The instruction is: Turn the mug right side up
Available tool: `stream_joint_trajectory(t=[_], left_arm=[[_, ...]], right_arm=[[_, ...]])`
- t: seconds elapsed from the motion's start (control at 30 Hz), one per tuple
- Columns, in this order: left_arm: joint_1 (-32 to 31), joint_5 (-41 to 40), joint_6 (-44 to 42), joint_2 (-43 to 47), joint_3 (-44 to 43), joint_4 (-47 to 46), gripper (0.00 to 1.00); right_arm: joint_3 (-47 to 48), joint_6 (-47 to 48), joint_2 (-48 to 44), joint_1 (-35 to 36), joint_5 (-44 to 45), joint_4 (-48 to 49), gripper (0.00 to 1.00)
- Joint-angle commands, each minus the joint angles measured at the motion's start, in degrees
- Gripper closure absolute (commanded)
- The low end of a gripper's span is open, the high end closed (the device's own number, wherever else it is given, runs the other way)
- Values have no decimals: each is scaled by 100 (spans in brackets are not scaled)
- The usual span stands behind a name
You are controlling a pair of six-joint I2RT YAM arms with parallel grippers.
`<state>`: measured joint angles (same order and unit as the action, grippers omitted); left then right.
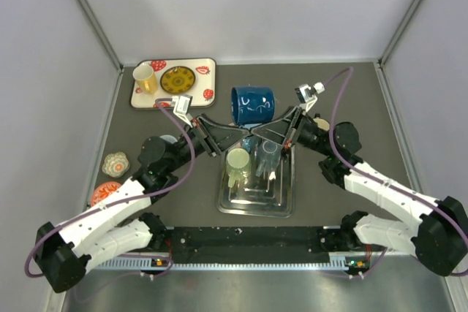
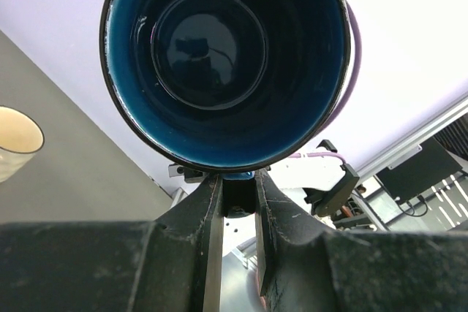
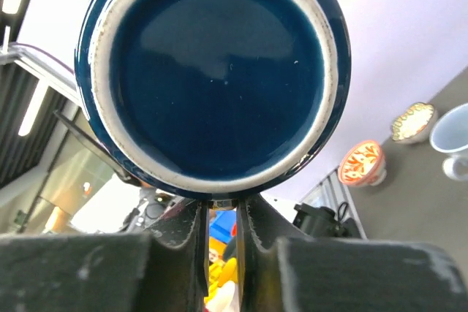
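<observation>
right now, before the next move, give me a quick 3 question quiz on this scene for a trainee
1. True or false: the blue mug stands upright in the metal tray.
2. Which wrist camera looks into the mug's open mouth? A) left wrist B) right wrist C) neither
3. Fill in: the yellow cup stands on a white ____ at the far left of the table.

Key:
1. False. It is on its side, past the metal tray's far end.
2. A. The right wrist camera sees its base.
3. tray, the white tray.
</observation>
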<state>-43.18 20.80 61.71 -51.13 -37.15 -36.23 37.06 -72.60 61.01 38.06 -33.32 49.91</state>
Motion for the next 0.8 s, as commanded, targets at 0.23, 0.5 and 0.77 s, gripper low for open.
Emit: stream_joint_trajectory(t=[0.23,0.5,0.77], left_arm=[[-191,548,-54,200,173,-104,100],[-200,321,-361,429,190,247,100],[-200,-313,-450,701,506,134,84]], right_arm=[[697,130,95,78,115,338,100],[1031,1221,-423,105,388,-1852,100],[1155,1916,-819,122,344,-3065,100]])
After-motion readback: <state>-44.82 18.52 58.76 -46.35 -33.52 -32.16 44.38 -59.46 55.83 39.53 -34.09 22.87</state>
